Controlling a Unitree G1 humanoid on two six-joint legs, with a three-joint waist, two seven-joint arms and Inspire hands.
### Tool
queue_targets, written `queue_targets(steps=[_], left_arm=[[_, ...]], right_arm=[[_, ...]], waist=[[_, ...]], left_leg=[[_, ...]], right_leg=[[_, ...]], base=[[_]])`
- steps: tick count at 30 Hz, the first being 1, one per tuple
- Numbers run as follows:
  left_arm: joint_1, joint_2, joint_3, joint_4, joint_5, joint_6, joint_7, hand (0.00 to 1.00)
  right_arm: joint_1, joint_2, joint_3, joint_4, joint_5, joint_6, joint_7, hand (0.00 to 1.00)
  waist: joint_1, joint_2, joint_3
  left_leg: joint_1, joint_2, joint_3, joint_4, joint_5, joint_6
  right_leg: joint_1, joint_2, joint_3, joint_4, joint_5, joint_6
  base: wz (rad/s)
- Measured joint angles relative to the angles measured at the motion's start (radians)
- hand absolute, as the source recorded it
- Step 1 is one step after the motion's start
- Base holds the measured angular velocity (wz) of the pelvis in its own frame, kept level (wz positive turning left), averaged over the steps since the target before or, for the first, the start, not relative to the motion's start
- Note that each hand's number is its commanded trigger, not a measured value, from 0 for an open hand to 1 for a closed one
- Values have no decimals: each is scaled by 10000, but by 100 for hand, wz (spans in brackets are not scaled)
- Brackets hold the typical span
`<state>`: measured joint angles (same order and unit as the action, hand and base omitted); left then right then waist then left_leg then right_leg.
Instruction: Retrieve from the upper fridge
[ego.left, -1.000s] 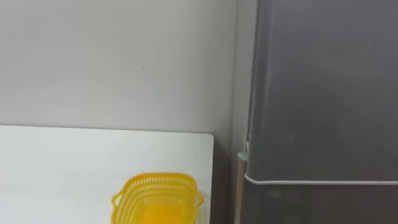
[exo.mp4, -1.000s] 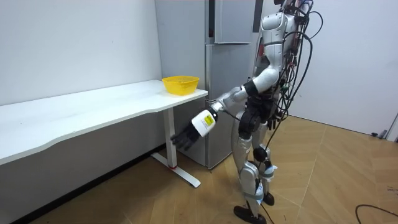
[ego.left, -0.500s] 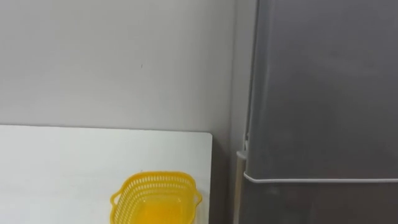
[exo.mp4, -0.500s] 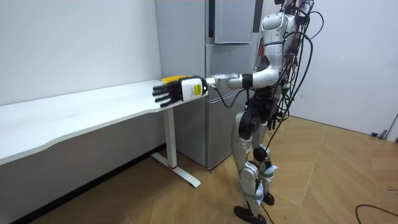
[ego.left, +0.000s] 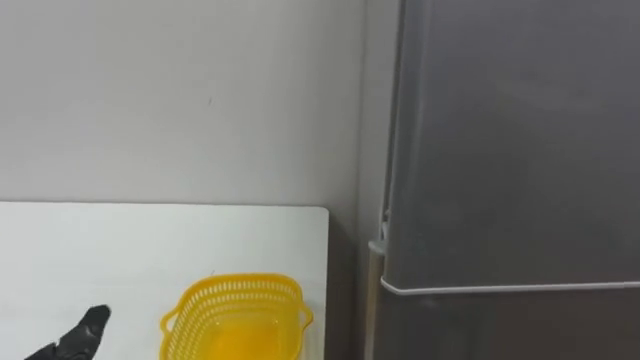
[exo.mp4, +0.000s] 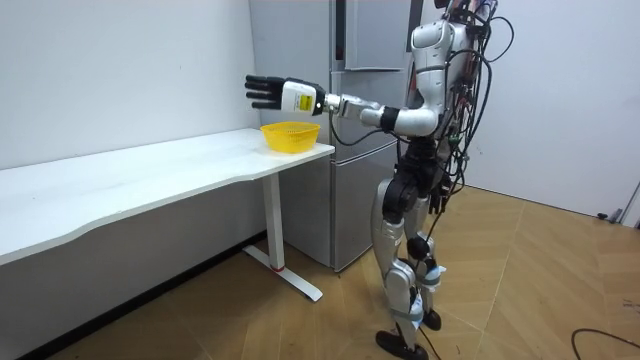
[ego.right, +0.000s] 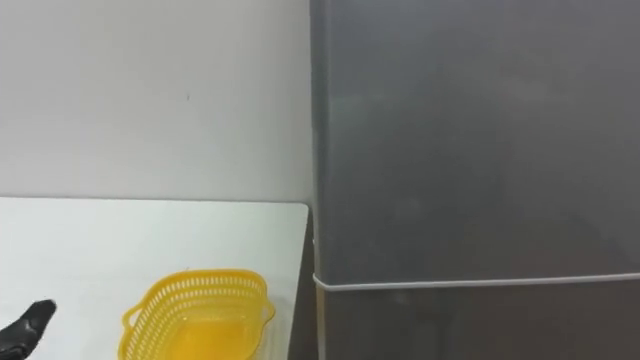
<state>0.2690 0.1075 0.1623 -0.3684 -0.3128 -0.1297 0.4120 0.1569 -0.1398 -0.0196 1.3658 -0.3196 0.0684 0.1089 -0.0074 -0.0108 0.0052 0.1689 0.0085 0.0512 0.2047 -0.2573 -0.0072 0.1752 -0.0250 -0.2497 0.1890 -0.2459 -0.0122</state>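
A: So, upper fridge door (ego.left: 510, 140): closed, on the right, just past the tabletop (ego.left: 120, 250). The item to fetch is presumably inside, unseen.
B: Yellow basket (ego.left: 235, 318)?
A: Looks empty. It sits at the tabletop's right end near the door, likely put there to receive the item.
B: Left hand (exo.mp4: 265, 91)?
A: Fingers spread, holding nothing, held out above the tabletop left of the basket.

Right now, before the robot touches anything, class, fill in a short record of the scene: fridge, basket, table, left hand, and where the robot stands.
fridge: grey, upper door shut, seam to the lower door visible
yellow basket: on the table's end, beside the fridge
table: white, against the wall
left hand: open, fingers straight, raised over the table left of the basket, holding nothing
robot: standing before the fridge, at the table's end
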Motion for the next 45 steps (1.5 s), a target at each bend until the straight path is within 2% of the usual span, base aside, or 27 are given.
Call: queue_targets(steps=[2,4,8,10,12,14,15,19,22,26,31,33,39,42,45], left_arm=[[-123,1,-141,-52,11,36,-455,0],[-374,1,-341,-52,0,178,-1019,0],[-757,8,-709,-82,-116,430,-2008,0],[-1046,27,-786,-450,-398,589,-2638,0],[-1116,100,-993,-682,-801,589,-3121,0],[-1182,301,-1224,-696,-1124,628,-3557,0],[-1219,374,-1323,-697,-1162,757,-3843,0],[-1235,411,-1603,-697,-1305,1135,-4584,0],[-1235,427,-1754,-697,-1367,1258,-5216,0],[-1236,438,-1883,-714,-1568,1342,-5807,0],[-1241,833,-2067,-955,-2078,1371,-6364,0],[-1257,852,-2088,-1044,-2074,1372,-6467,0],[-1506,856,-2376,-1048,-2065,1519,-7069,0],[-1626,944,-2644,-1047,-2071,1557,-7418,0],[-1632,1046,-2628,-1046,-2070,1563,-7513,0]], right_arm=[[-104,-2,-21,67,-73,0,1,0],[-122,-6,-19,109,-164,-4,38,0],[-238,-5,-15,54,-447,14,167,0],[-381,-29,-16,61,-456,134,297,0],[-395,-47,-8,68,-496,209,371,0],[-413,-40,-6,61,-481,209,372,0],[-411,-40,-3,60,-453,209,351,0],[-409,-48,80,56,-426,225,320,0],[-444,-47,78,64,-424,217,343,0],[-490,-50,82,40,-410,214,345,0],[-510,-112,84,47,-405,212,367,0],[-593,-127,106,51,-347,216,360,0],[-667,-143,506,103,-223,212,339,0],[-728,-173,773,113,-172,215,332,0],[-803,-214,789,167,-143,217,325,0]], waist=[[-126,-27,10],[-240,-43,58],[-351,-16,30],[-406,6,21],[-458,26,6],[-493,35,3],[-513,36,5],[-643,66,16],[-743,97,13],[-766,145,4],[-914,189,-29],[-956,172,-18],[-948,218,-51],[-953,250,-71],[-971,282,-59]], left_leg=[[-1,-3,-33,0,0,0],[-4,-2,-30,-12,0,0],[-62,-1,-2,-14,0,0],[-200,3,-7,-5,0,0],[-180,0,-9,-5,0,0],[-154,-1,-9,-5,0,0],[-152,-2,-9,-5,0,0],[-172,4,21,-12,0,0],[-165,4,47,-21,0,1],[-198,32,250,-17,0,1],[-249,37,302,-4,0,1],[-256,35,303,-7,1,2],[-250,49,292,-19,2,3],[-246,71,288,-35,2,3],[-239,105,292,-60,2,3]], right_leg=[[-1,1,-8,1,1,1],[-7,5,7,-6,4,0],[-106,10,80,4,4,0],[-259,14,100,20,30,-2],[-267,16,159,27,40,6],[-236,12,156,37,43,9],[-233,15,175,38,43,10],[-193,27,217,48,46,9],[-180,33,234,51,48,10],[-304,36,306,138,48,10],[-394,18,295,150,52,3],[-410,19,302,155,52,3],[-469,54,396,166,56,-4],[-480,71,413,175,65,-18],[-475,92,435,168,86,-48]], base=[[0],[0],[-4],[-2],[-7],[-2],[0],[-1],[0],[-7],[0],[0],[-3],[-3],[-3]])
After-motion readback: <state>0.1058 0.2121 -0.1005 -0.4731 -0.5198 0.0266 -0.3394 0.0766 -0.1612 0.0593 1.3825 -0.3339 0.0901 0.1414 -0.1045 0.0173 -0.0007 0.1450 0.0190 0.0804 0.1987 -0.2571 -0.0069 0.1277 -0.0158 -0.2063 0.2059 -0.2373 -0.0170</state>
